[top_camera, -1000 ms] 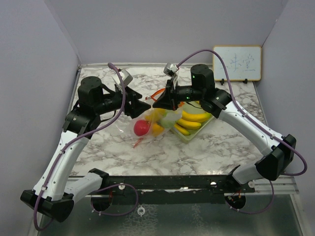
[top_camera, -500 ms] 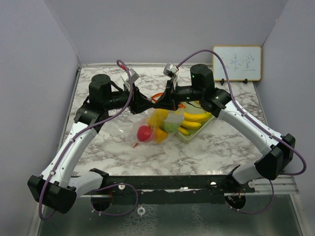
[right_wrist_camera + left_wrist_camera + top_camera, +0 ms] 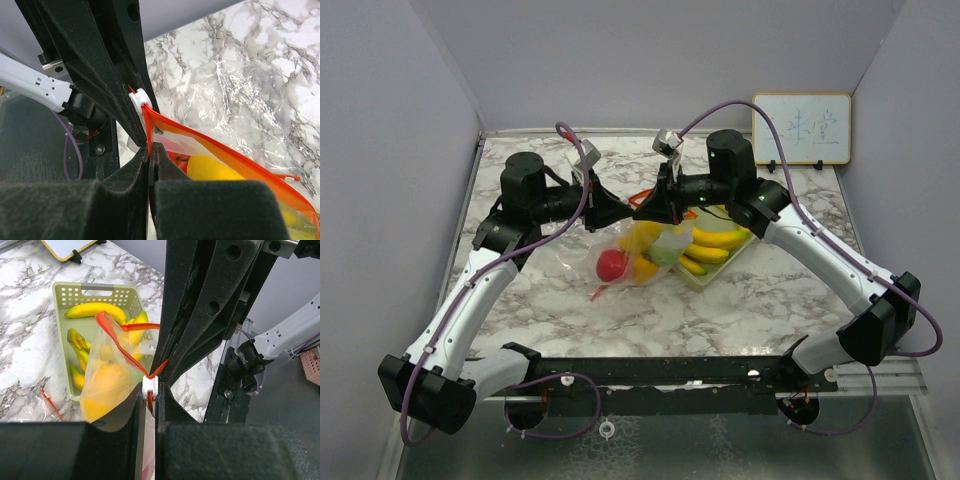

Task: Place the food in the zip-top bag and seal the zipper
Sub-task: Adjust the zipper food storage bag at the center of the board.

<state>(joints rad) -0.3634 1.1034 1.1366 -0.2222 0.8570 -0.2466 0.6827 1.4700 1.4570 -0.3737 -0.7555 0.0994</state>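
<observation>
The zip-top bag [image 3: 620,255] hangs between my two grippers over the marble table. Its orange-red zipper [image 3: 210,140] runs up to a white slider [image 3: 150,385]. Inside the bag are a red fruit [image 3: 611,263], a yellow-orange fruit [image 3: 107,390] and a green apple [image 3: 666,251]. My left gripper [image 3: 150,391] is shut on the zipper edge at the slider. My right gripper [image 3: 150,146] is shut on the same edge just beside it, so the fingertips nearly touch [image 3: 632,207]. Yellow bananas [image 3: 712,240] lie in the pale green tray [image 3: 59,290].
The tray [image 3: 728,262] stands just right of the hanging bag. A whiteboard [image 3: 801,128] leans on the back right wall. Crinkled clear plastic [image 3: 240,95] lies on the marble under the bag. Grey walls close in the left, back and right.
My left arm has swung right to meet the right gripper and shut on the bag's zipper edge at the slider. The right arm kept its hold; the bag shifted slightly.
</observation>
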